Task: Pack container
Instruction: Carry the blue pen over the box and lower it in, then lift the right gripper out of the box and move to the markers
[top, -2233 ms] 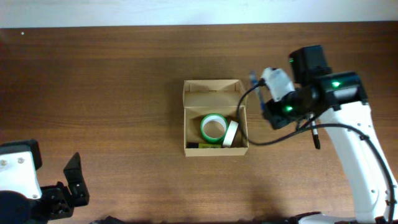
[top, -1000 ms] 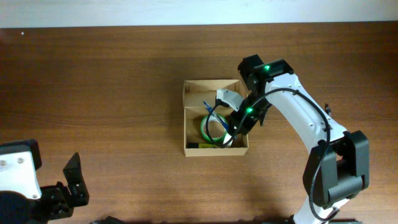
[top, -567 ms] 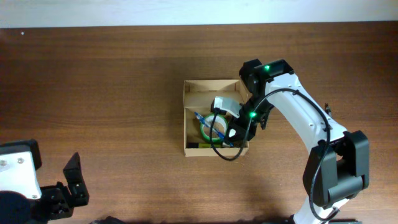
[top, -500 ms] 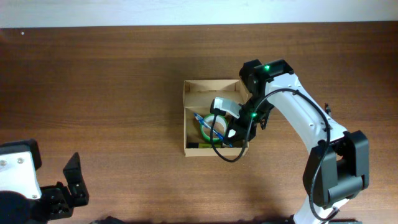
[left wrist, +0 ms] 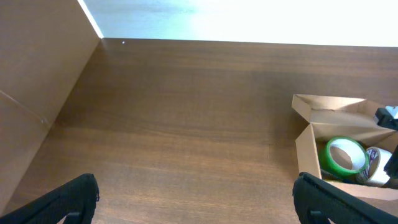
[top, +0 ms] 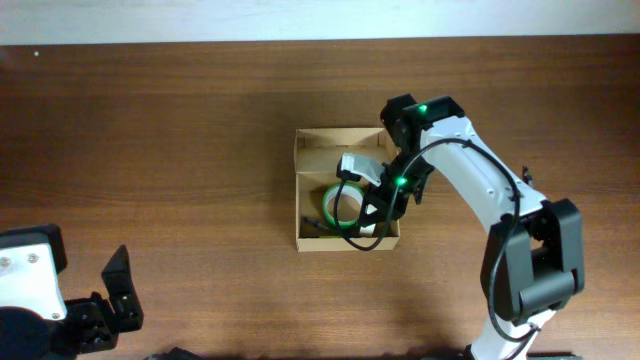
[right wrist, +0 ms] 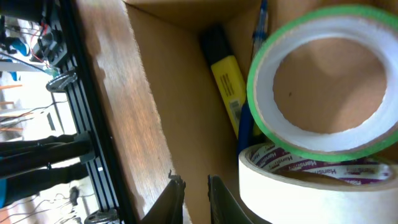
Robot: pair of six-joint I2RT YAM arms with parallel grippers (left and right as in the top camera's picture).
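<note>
We see the right gripper [right wrist: 194,190] newly slackened and empty, its blue pen [right wrist: 261,25] now in the box [top: 335,155] beside the green tape [right wrist: 323,140]: packed

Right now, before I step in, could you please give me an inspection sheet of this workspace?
Surface: brown wooden table.
Job's things: cardboard box, flap lid open; inside it a green tape roll against a white tape roll, a yellow highlighter and a blue pen.
Clutter: nothing seen.
Grippers: left gripper wide open and empty, away from the box; right gripper above the box, jaws narrowly parted, nothing between them.
Cables: black cable loops from the right arm over the box.
Surroundings: pale wall past the far edge; black frame rails beside the table.
</note>
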